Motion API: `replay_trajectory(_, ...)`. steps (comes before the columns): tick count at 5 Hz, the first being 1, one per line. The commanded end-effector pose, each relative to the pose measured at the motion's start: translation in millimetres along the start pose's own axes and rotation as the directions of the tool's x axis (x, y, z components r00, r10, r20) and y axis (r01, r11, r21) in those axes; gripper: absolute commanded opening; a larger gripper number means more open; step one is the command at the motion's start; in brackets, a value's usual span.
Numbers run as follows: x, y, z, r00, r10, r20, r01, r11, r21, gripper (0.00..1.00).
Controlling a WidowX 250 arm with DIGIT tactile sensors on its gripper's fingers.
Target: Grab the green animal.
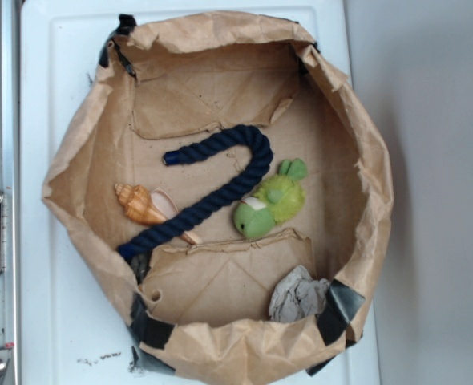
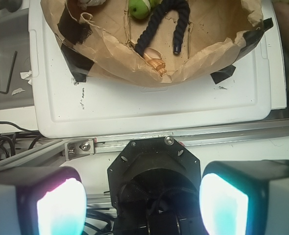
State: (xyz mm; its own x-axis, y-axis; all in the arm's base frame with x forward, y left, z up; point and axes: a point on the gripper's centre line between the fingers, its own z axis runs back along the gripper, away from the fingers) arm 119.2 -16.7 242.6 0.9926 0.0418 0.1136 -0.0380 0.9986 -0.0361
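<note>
Spreading wide, the gripper (image 2: pixel 142 203) shows in the wrist view as two glowing pads (image 2: pixel 61 208) at the bottom corners, far apart, with nothing between them and nothing touched. It hangs over the metal rail (image 2: pixel 134 142) beside the white plastic board (image 2: pixel 149 105), well apart from the crumpled brown paper bag (image 1: pixel 68 172) that sits on that board.

Inside the bag, right of centre, lies the small lime-green plush animal (image 1: pixel 270 204): a rounded body, a fuzzier yellow-green middle, a white patch at its lower left and two leaf-like flaps at its upper right. It touches the curve of a dark blue twisted rope (image 1: pixel 220 188) on its left. An orange-tan spiral seashell (image 1: pixel 144 204) lies left of the rope, and a grey wrinkled paper wad (image 1: pixel 298 295) rests near the bag's lower wall.
</note>
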Motion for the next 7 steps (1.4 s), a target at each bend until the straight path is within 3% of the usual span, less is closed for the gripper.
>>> replay_trajectory(1,0,0,0,1.0,0.0,0.0,0.0,1.0,0.0,1.0)
replay_trajectory(2,6,-7,2,0.995,0.101,0.023,-0.101,0.995,-0.003,1.0)
replay_trajectory(4,0,-17,-3,0.987,0.123,0.099,-0.124,0.992,-0.003,1.0)
replay_trajectory(5,10,-14,-4,0.987,0.125,0.105,-0.123,0.992,-0.018,1.0)
replay_trajectory(7,106,14,-40,0.97,0.226,0.088,-0.224,0.974,-0.028,1.0)
